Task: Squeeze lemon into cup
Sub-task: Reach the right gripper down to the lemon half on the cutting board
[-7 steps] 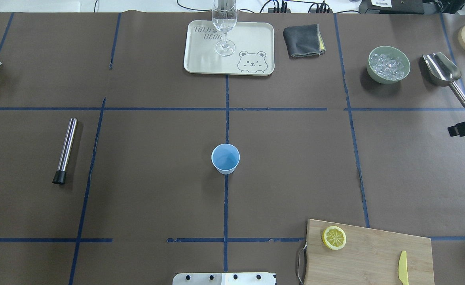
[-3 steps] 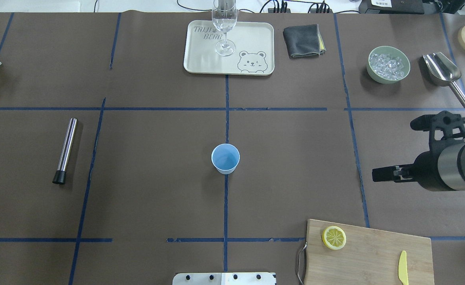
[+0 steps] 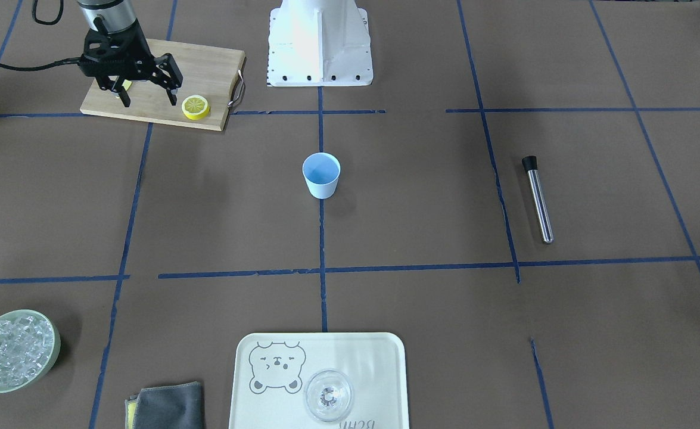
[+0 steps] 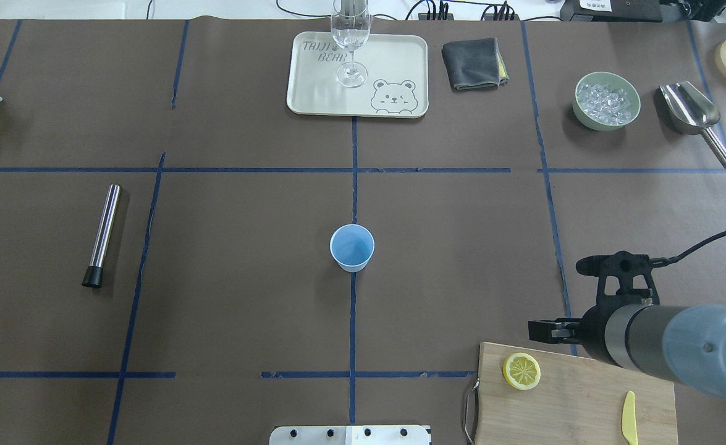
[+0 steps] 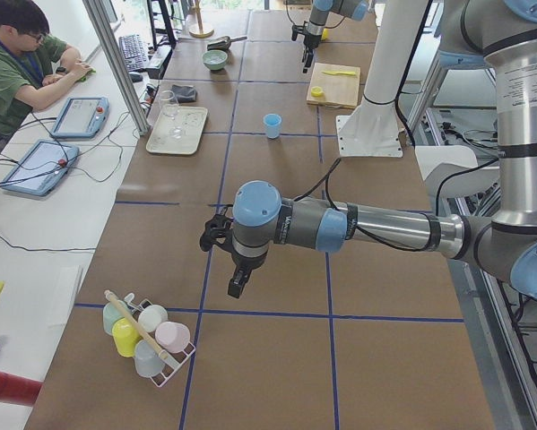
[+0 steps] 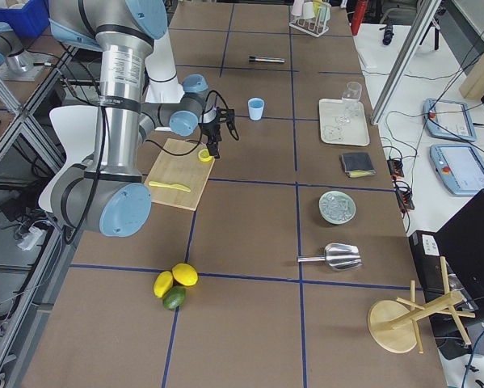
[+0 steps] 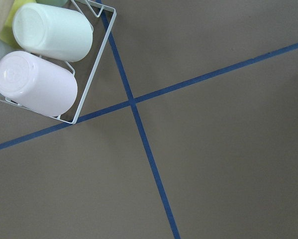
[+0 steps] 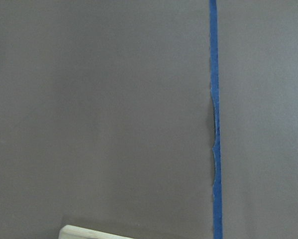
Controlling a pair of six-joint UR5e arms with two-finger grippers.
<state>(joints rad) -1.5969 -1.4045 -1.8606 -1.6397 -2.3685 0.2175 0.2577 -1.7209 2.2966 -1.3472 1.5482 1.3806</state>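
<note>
The lemon (image 4: 521, 371) is a small round yellow slice lying flat, its pale segmented cut face up, at the far left corner of a bamboo cutting board (image 4: 585, 402) at the near right of the worktop (image 4: 233, 296). The right hand (image 3: 150, 92) hangs over the board's far edge just right of the slice, fingers spread and released, touching nothing. The left hand (image 5: 236, 279) hovers at the far left end of the worktop; whether it is released or clenched I cannot tell.

The cup (image 4: 352, 247), pale blue, tapered and smooth, stands upright mid-worktop, well apart from the lemon, its inside plain blue. At the far right a green bowl (image 4: 575, 106) holds clear ice cubes beside a shiny steel scoop (image 4: 690, 111). A cream tray (image 4: 393, 62) printed with a bear carries a stemmed clear glass (image 4: 351, 37). A white wire rack (image 7: 96, 59) holds pastel tumblers lying on their sides.
</note>
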